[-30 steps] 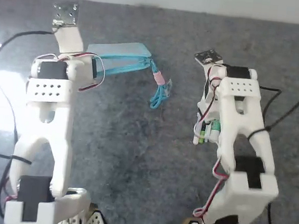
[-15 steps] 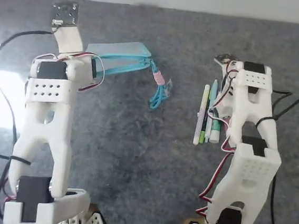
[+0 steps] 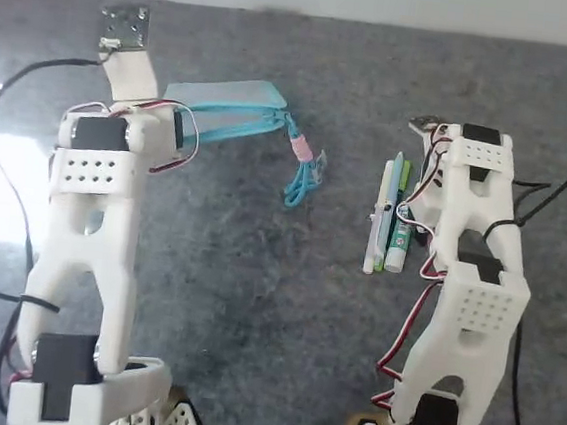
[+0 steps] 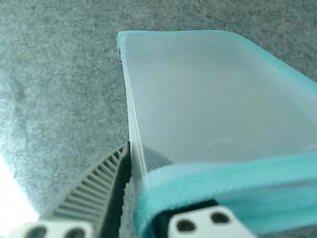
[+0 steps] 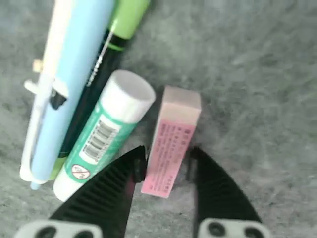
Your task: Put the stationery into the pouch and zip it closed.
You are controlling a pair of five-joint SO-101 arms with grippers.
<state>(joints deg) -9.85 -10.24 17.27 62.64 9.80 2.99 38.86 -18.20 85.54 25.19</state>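
Worktop (image 3: 254, 310): covered in grey felt, with both arms reaching over it.
Pouch (image 3: 226, 98): translucent with a teal zip edge, lying toward the back of the worktop. In the left wrist view its zip edge (image 4: 213, 181) runs across the gripper.
Pull cords (image 3: 303, 177): teal loops with a pink tag, trailing from the pouch's end that faces the stationery.
Left gripper (image 4: 134, 166): clamped on the pouch's corner, one ribbed jaw against the side seam and the other under the zip edge.
Stationery: a tight row well apart from the pouch, past its pull cords, under the right arm.
White pen (image 3: 374, 226): the piece of that row nearest the pouch.
Blue pen (image 5: 74, 74): lying along the white pen.
Green marker (image 5: 128, 17): just beside the blue pen, farther from the pouch.
Glue stick (image 5: 106, 134): white cap, green label, next in the row away from the pouch.
Eraser (image 5: 176, 131): pink block, flat on the felt, the piece farthest from the pouch.
Right gripper (image 5: 167, 152): jaws apart, straddling the eraser's near end, close against its two long sides.
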